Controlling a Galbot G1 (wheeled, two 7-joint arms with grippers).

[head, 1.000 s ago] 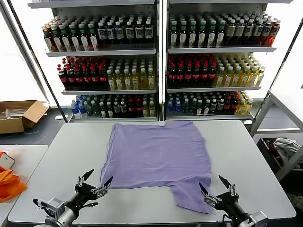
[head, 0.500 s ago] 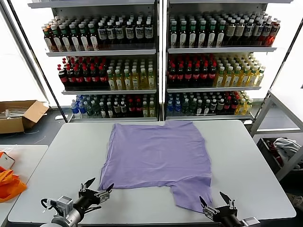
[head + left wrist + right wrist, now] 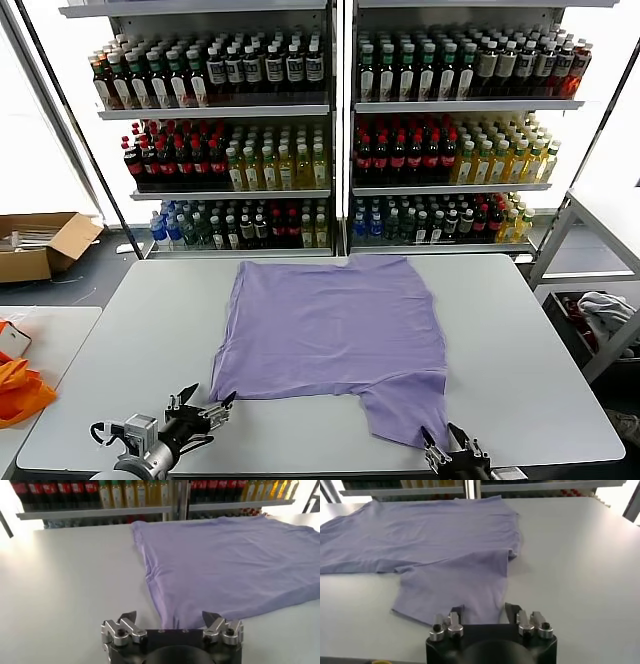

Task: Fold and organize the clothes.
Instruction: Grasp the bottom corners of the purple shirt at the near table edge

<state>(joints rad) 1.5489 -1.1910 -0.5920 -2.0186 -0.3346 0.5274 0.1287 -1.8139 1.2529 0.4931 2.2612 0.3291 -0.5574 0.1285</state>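
The lavender T-shirt (image 3: 330, 325) lies flat on the grey table (image 3: 520, 360), plain side up, with one sleeve (image 3: 405, 410) pointing at the near edge. My left gripper (image 3: 208, 402) is open and empty, low at the near edge just short of the shirt's near left corner. In the left wrist view the gripper (image 3: 169, 616) faces that corner of the shirt (image 3: 225, 560). My right gripper (image 3: 448, 440) is partly open at the near edge, closing on the sleeve's hem. In the right wrist view the gripper (image 3: 485, 611) sits at the sleeve's hem (image 3: 455, 587).
Shelves of bottles (image 3: 330, 130) stand behind the table. A cardboard box (image 3: 40, 245) lies on the floor at far left. Orange fabric (image 3: 20, 388) lies on a side table at left. A grey-white cloth bundle (image 3: 605, 310) sits in a rack at right.
Both grippers have drawn back toward the near edge and sunk lower in the head view. The right one's fingers stand closer together. The shirt has not moved.
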